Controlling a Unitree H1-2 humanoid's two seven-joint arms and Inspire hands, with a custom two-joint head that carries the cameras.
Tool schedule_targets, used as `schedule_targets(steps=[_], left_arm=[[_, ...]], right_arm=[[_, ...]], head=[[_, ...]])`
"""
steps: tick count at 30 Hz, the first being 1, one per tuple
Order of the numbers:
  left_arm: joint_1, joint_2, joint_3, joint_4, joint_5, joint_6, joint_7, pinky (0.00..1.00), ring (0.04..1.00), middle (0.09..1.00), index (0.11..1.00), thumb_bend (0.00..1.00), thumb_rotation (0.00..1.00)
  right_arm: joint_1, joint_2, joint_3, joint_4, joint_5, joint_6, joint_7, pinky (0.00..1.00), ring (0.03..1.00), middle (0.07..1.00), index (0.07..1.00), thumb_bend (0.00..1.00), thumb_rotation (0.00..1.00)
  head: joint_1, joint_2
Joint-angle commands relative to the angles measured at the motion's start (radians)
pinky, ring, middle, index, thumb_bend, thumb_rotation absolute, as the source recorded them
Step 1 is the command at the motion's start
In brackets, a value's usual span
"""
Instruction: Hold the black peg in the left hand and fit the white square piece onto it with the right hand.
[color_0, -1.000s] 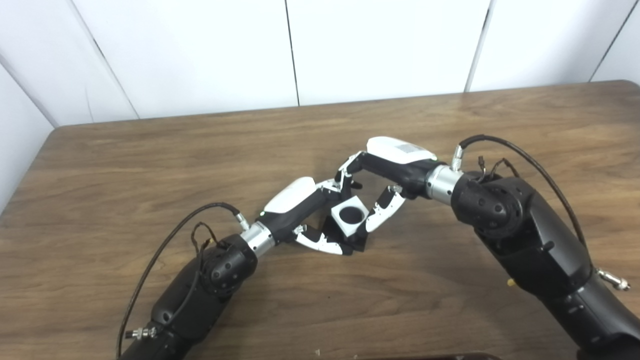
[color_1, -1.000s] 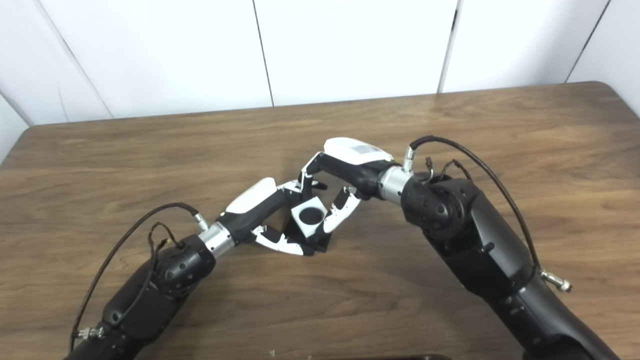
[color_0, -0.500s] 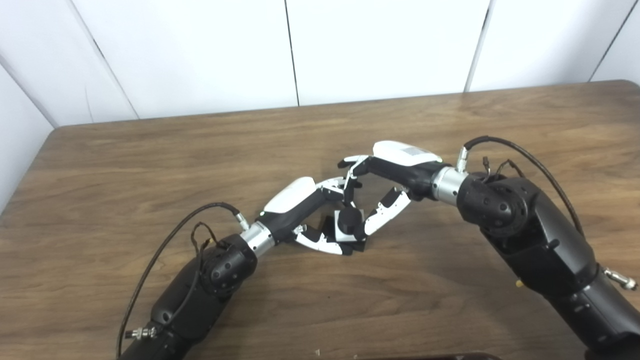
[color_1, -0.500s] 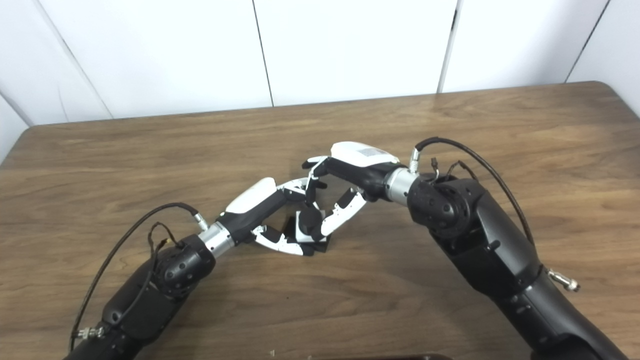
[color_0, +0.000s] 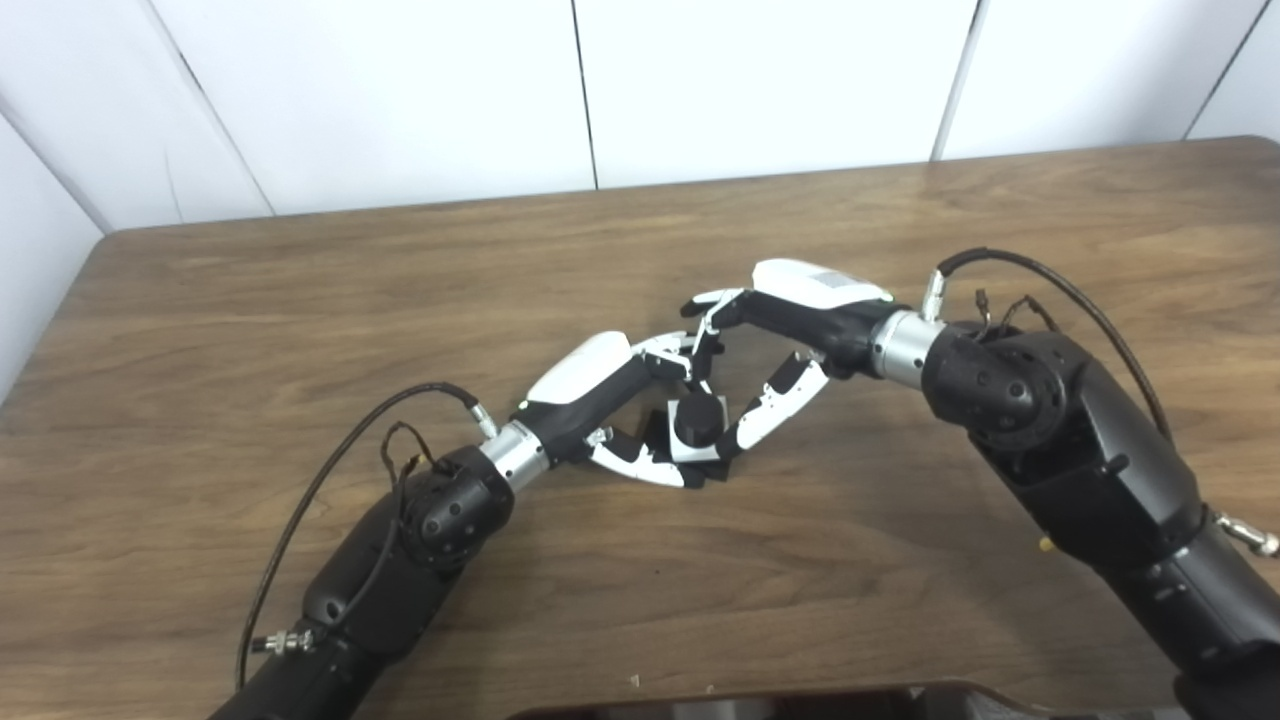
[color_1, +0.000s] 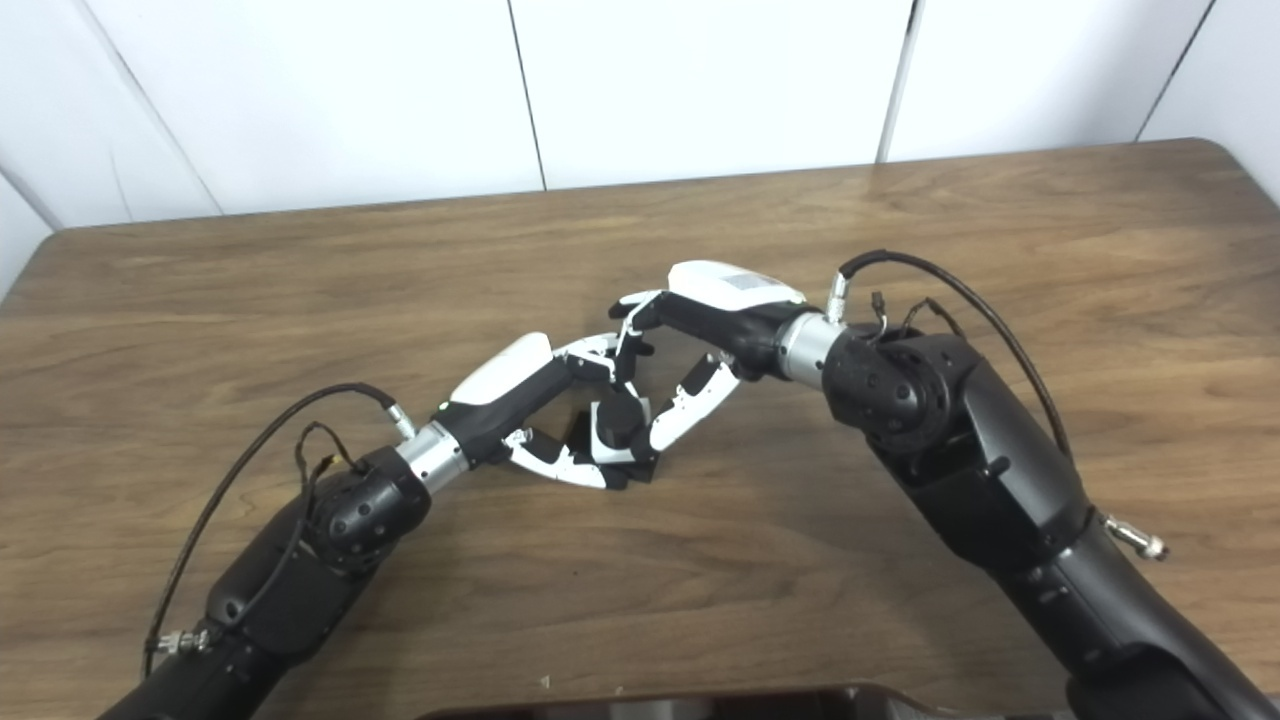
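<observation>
My left hand (color_0: 600, 395) lies low over the wooden table (color_0: 300, 300) and is shut on the black peg (color_0: 698, 421), gripping its lower part. The white square piece (color_0: 690, 454) sits around the peg, whose round black top sticks up through its hole. My right hand (color_0: 775, 345) reaches in from the right. Its thumb lies against the piece's right side and a finger comes down at the piece's far side. Most of the piece's top is in view between the fingers of both hands.
Both forearms cross the front half of the table, with looped black cables (color_0: 1010, 275) at the wrists. A dark rounded edge (color_0: 800, 700) shows at the bottom of the picture. White wall panels (color_0: 760, 80) stand behind the table's far edge.
The white piece went down over the peg: a second ago its dark hole faced up, now the peg's top sticks through. The right hand opened wider. The camera has tilted down slightly.
</observation>
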Motion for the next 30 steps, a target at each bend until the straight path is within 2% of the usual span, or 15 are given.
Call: schedule_targets(steps=[1, 4, 9, 13, 18, 21, 24, 26, 28, 30], left_arm=[[0.056, 0.03, -0.047, 0.043, 0.066, 0.065, -0.096, 0.86, 0.933, 0.903, 0.491, 0.52, 0.08], [0.055, 0.029, -0.047, 0.048, 0.064, 0.059, -0.094, 0.85, 0.93, 0.9, 0.491, 0.52, 0.07], [0.05, 0.029, -0.044, 0.064, 0.061, 0.053, -0.091, 0.87, 0.934, 0.904, 0.491, 0.52, 0.07], [0.047, 0.032, -0.044, 0.075, 0.063, 0.038, -0.085, 0.86, 0.93, 0.9, 0.491, 0.52, 0.07], [0.045, 0.033, -0.041, 0.082, 0.058, 0.036, -0.088, 0.87, 0.932, 0.902, 0.491, 0.52, 0.08], [0.044, 0.035, -0.042, 0.078, 0.062, 0.037, -0.089, 0.86, 0.928, 0.905, 0.491, 0.52, 0.08], [0.044, 0.036, -0.038, 0.077, 0.059, 0.038, -0.088, 0.86, 0.923, 0.902, 0.491, 0.52, 0.08], [0.042, 0.037, -0.038, 0.08, 0.06, 0.036, -0.087, 0.86, 0.923, 0.902, 0.491, 0.52, 0.07], [0.042, 0.038, -0.037, 0.081, 0.06, 0.036, -0.087, 0.86, 0.923, 0.902, 0.491, 0.52, 0.07], [0.041, 0.038, -0.037, 0.088, 0.062, 0.023, -0.078, 0.85, 0.92, 0.898, 0.491, 0.52, 0.07]], right_arm=[[-0.034, -0.011, -0.033, -0.016, 0.012, -0.02, -0.02, 0.81, 0.891, 0.907, 0.887, 0.91, 0.45], [-0.032, -0.007, -0.056, -0.019, 0.008, -0.006, -0.04, 0.71, 0.866, 0.893, 0.888, 0.81, 0.45], [-0.016, 0.007, -0.115, -0.006, 0.034, -0.033, -0.104, 0.6, 0.801, 0.853, 0.84, 0.72, 0.4], [0.0, 0.019, -0.158, -0.007, 0.068, -0.052, -0.157, 0.62, 0.782, 0.824, 0.788, 0.67, 0.33], [0.031, 0.058, -0.222, -0.005, 0.094, -0.039, -0.237, 0.66, 0.784, 0.8, 0.754, 0.69, 0.3], [0.077, 0.122, -0.298, 0.001, 0.161, -0.022, -0.307, 0.59, 0.751, 0.792, 0.742, 0.68, 0.29], [0.119, 0.183, -0.358, -0.004, 0.213, -0.016, -0.371, 0.57, 0.74, 0.779, 0.744, 0.66, 0.27], [0.141, 0.222, -0.392, -0.013, 0.247, 0.007, -0.403, 0.57, 0.739, 0.771, 0.746, 0.65, 0.27], [0.147, 0.233, -0.401, -0.017, 0.258, 0.016, -0.414, 0.57, 0.739, 0.768, 0.747, 0.64, 0.27], [0.179, 0.298, -0.449, -0.024, 0.307, 0.032, -0.471, 0.59, 0.729, 0.759, 0.751, 0.63, 0.25]], head=[[0.0, 0.001], [-0.003, 0.001], [-0.006, -0.004], [-0.008, -0.007], [-0.014, -0.01], [-0.014, -0.012], [-0.019, -0.012], [-0.02, -0.014], [-0.02, -0.014], [-0.026, -0.018]])
